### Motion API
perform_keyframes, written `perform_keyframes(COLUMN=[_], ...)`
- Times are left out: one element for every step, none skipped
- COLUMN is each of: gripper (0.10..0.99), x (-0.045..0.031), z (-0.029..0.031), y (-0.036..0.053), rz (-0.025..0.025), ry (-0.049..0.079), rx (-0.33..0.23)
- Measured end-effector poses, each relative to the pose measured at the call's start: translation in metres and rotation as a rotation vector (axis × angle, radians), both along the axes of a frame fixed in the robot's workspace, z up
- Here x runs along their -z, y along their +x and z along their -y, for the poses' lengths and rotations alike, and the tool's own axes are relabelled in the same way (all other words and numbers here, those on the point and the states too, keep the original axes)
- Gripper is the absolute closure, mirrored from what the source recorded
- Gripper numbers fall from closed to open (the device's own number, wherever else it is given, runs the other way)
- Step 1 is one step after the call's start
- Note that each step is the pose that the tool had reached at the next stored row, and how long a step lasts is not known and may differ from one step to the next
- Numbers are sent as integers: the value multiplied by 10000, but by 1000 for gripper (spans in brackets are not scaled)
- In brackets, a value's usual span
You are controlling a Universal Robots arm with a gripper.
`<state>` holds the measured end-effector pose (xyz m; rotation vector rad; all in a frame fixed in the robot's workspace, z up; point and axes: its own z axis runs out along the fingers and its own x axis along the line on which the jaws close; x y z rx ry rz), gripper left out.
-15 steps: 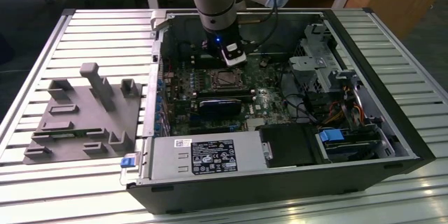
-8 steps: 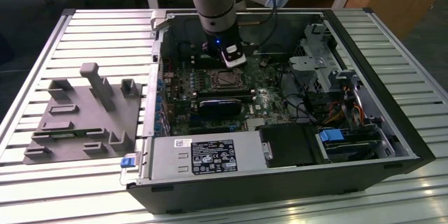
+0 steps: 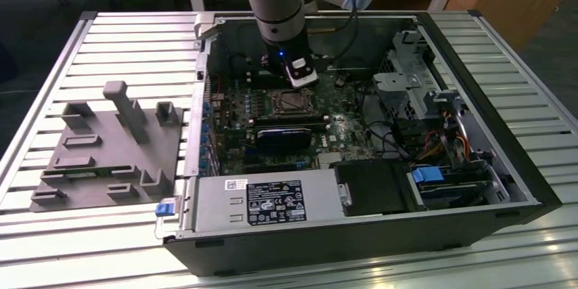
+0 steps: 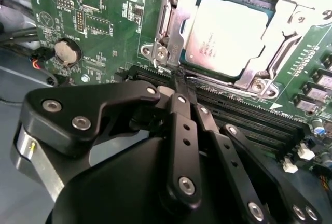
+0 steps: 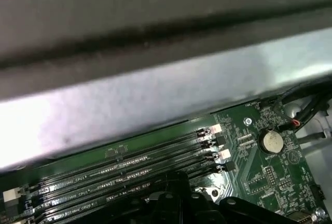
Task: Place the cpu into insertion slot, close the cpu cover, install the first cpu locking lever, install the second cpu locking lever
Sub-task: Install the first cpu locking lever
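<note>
The chip [image 4: 228, 35] sits under its cover [image 4: 174, 22]; the pincer [image 4: 179, 81], closed and empty, works lever 1 (it needs latching, I judge).

In the second wrist view, the fingers [image 4: 181, 92] meet at the socket's corner, their tips covering that spot, so what they touch is hidden. The cover [image 4: 282, 47] runs off the picture's edge. In the exterior view, the wrist hides the far side of the slot [image 3: 291, 101]. In the first wrist view, a blurred grey wall [image 5: 155, 89] blocks everything beyond the memory slots [image 5: 129, 169].
</note>
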<state>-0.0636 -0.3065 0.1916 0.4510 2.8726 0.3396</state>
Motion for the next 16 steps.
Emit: perform_keyframes(gripper=[980, 980, 980, 980, 980, 980, 980, 980, 980, 980, 980, 980, 980, 980, 980, 980], x=[-19, -38, -56, -78, -101, -126, -152, -178, -203, -223, -227, -226, -226, -227, -227, -227], z=[1, 1, 1, 1, 1, 1, 1, 1, 1, 1, 1, 1, 1, 1, 1, -2], y=[-1, -1, -1, -1, -1, -2, -1, -1, -1, -1, -1, 0, 0, 0, 0, -1], rz=[-4, -4, -5, -5, -5, -6, -6, -5, -6, -6, -5, -4, -3, -5, -5, -6], ry=[-6, -5, -6, -6, -5, -6, -7, -5, -6, -7, -6, -7, -13, -16, -23, -66], rx=[1, 0, 0, 1, 1, 1, 0, 1, 0, 0, 0, 0, -1, -1, -1, 0])
